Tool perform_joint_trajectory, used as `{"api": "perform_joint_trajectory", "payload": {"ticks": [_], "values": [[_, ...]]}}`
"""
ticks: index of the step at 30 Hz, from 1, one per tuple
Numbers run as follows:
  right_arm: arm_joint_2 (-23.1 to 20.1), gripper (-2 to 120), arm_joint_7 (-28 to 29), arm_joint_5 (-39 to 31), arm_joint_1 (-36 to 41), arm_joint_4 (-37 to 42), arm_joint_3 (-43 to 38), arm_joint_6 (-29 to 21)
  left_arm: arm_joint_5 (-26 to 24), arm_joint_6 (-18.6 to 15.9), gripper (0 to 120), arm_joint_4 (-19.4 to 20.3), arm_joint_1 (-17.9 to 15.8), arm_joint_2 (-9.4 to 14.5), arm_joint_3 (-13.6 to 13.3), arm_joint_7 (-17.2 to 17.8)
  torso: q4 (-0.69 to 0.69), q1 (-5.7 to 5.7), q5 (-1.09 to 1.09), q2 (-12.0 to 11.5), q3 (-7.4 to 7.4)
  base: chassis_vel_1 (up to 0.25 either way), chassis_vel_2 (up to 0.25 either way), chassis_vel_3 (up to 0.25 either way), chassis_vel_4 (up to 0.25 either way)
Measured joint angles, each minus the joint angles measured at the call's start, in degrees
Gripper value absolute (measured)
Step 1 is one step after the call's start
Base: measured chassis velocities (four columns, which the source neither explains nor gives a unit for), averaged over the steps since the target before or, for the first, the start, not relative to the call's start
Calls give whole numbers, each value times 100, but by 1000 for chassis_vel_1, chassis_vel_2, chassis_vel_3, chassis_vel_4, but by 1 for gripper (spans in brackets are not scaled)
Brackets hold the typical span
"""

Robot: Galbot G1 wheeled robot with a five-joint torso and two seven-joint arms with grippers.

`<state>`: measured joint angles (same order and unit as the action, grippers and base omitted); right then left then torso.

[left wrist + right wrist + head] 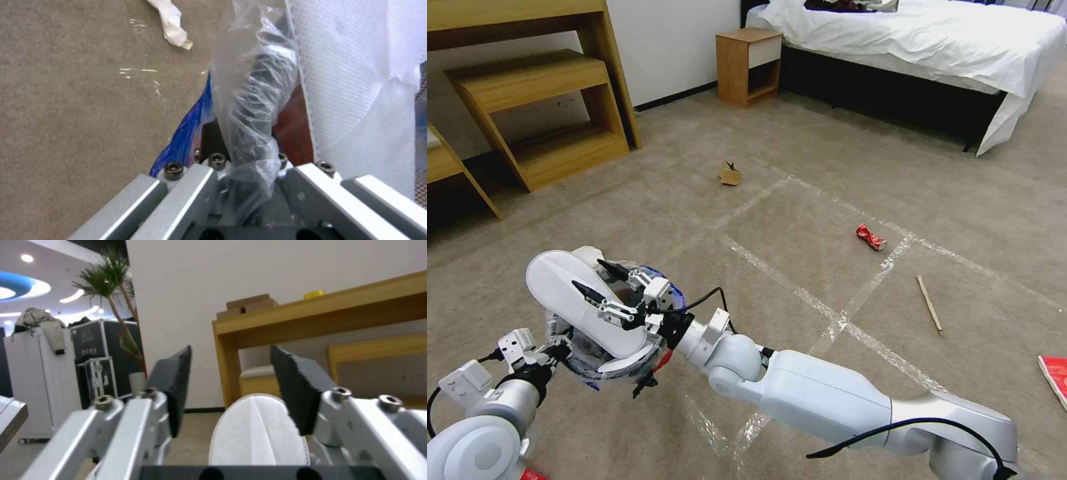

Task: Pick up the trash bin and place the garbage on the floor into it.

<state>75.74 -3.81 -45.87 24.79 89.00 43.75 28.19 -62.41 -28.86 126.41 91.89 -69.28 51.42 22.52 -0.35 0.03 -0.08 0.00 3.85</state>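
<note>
- Head view shows the trash bin point(602, 360) held above the floor point(800, 200) at the lower left, its clear liner bunched around the rim and its red wall peeking out below.
- A white slipper point(570, 300) lies across the bin's mouth, one end sticking out past the rim.
- The left gripper point(557, 352) clamps the bin's rim; in the left wrist view the crumpled liner point(249, 110) and the red wall run straight between its closed jaws, with the slipper's mesh cloth point(356, 83) beside them.
- The right gripper point(602, 283) hovers just over the slipper with its fingers about half open and nothing between them; the right wrist view shows the two dark pads point(173, 386) apart and the slipper's rounded end point(260, 433) below the gap.
- Out on the carpet, a crushed red can point(871, 237) lies inside the taped grid, and a thin wooden stick point(930, 304) lies near it, to the right.
- A brown cardboard scrap point(730, 173) sits farther off, toward the nightstand point(748, 65).
- A red wrapper point(1055, 379) shows at the right edge.
- A white tissue wad point(171, 23) lies on the carpet in the left wrist view.
- A wooden desk point(534, 100) and a white bed point(920, 40) stand behind.
</note>
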Motion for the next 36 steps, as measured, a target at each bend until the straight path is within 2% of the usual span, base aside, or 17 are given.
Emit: {"api": "perform_joint_trajectory", "payload": {"ticks": [5, 8, 17, 24, 32, 35, 36], "values": [[0, 30, 6, 4, -1, 0, -7, 11, 5, 0, 1, -15, -3, 0, -5, 2, 0, 0, 0, 0, 0, 0, 0, 0, 0], [-8, 27, 11, -4, -15, 37, -49, 11, 6, -5, 1, -32, -5, 14, -3, 5, 0, 0, 0, 0, 0, 0, 0, 0, 0], [-84, 26, 68, -93, -75, 234, -263, -56, 5, -16, 1, -141, -20, 51, 9, 17, 0, 0, 0, 0, 0, 0, 0, 0, 0], [-315, 26, 280, -272, -141, 681, -652, -267, 3, -23, 1, -232, -34, 58, 44, 20, 0, 0, 0, 0, 0, 0, 0, 0, 0], [-651, 37, 277, -527, -47, 1090, -1365, -381, -51, -23, 1, -221, -21, 124, 140, 23, 0, 0, 1, 0, 0, 0, 0, 0, 0], [-992, 49, 278, -720, 93, 1423, -1818, -521, -62, -21, 1, -216, -20, 132, 166, 25, 0, 0, 1, 0, 0, 0, 0, 0, 0], [-992, 49, 278, -720, 93, 1423, -1818, -521, -62, -21, 1, -216, -20, 132, 166, 25, 0, 0, 1, 0, 0, 0, 0, 0, 0]]}}
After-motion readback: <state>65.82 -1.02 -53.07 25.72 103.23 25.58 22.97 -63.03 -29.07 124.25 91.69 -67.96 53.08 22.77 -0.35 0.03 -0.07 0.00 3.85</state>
